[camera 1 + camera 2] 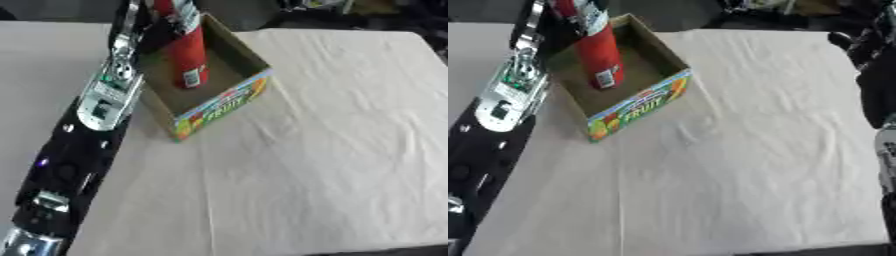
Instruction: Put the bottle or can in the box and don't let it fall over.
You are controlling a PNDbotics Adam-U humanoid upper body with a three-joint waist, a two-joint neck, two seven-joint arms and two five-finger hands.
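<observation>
Tilted at the fruit carton (229,98) at upper left, the red can (185,55) is met near its top by the left hand (162,22); whether its fingers grip cannot be told.

Bottle (185,55) held tilted above box (223,102)

You're looking down at a desk (332,150) covered by a pale cream cloth (745,165), creased and wrinkled across most of its surface. Even, soft light falls on it, with no hard shadows. Beyond the far edge the room goes dark: a shadowed floor (254,15) and some blurred, dim clutter (772,7) you can't make out.
</observation>
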